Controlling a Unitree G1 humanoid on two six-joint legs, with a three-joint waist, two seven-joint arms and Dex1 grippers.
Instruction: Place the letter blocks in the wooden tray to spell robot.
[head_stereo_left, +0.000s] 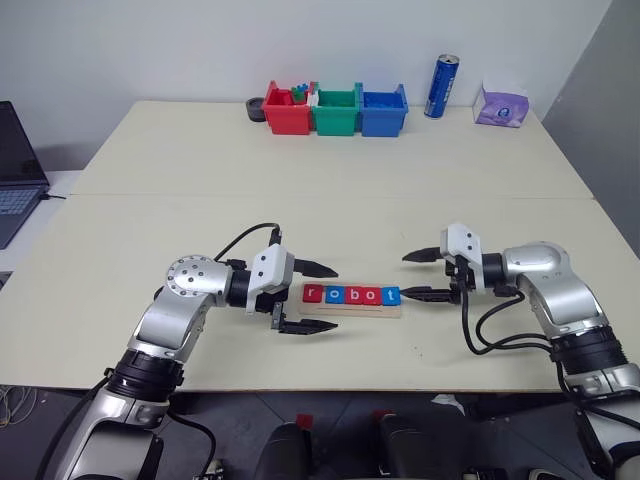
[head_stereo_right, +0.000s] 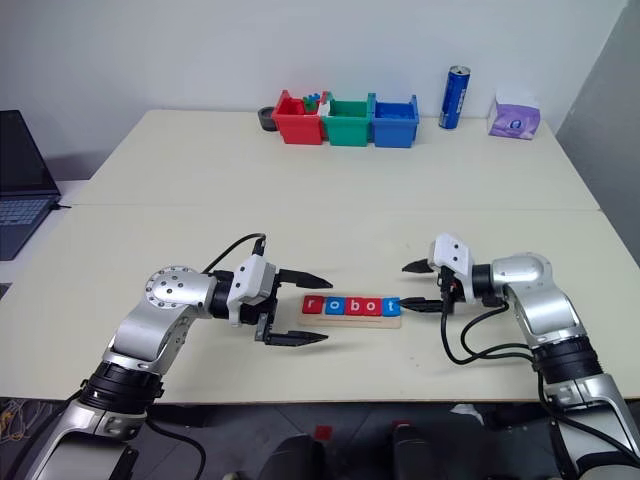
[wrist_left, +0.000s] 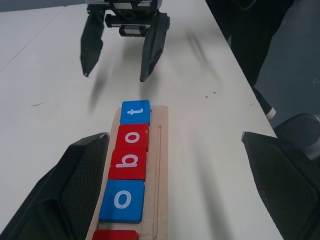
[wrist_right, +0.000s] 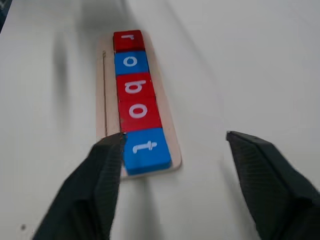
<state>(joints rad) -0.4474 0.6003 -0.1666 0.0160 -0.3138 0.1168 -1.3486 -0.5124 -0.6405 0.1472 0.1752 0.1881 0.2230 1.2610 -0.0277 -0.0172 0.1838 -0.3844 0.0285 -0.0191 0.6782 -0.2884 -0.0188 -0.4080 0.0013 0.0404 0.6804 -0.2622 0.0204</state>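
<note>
Five letter blocks (head_stereo_left: 352, 295) lie in a row along the wooden tray (head_stereo_left: 350, 311) near the table's front edge, reading r, o, b, o, t: red, blue, red, red, blue. The blue t (wrist_right: 146, 146) is at the tray's right end and the red r (wrist_right: 128, 41) at its left end. My left gripper (head_stereo_left: 325, 297) stands open just off the tray's left end, empty, with one finger on each side of the row's line. Just off the right end, my right gripper (head_stereo_left: 405, 276) is also open and empty, close to the t. The left wrist view shows that right gripper (wrist_left: 120, 50) beyond the t.
Red (head_stereo_left: 286, 110), green (head_stereo_left: 336, 112) and blue (head_stereo_left: 383, 110) plastic bins stand at the table's far edge, with a blue can (head_stereo_left: 442, 86) and a purple tissue pack (head_stereo_left: 502, 104) to their right. A laptop (head_stereo_left: 15, 170) sits off the table's left side.
</note>
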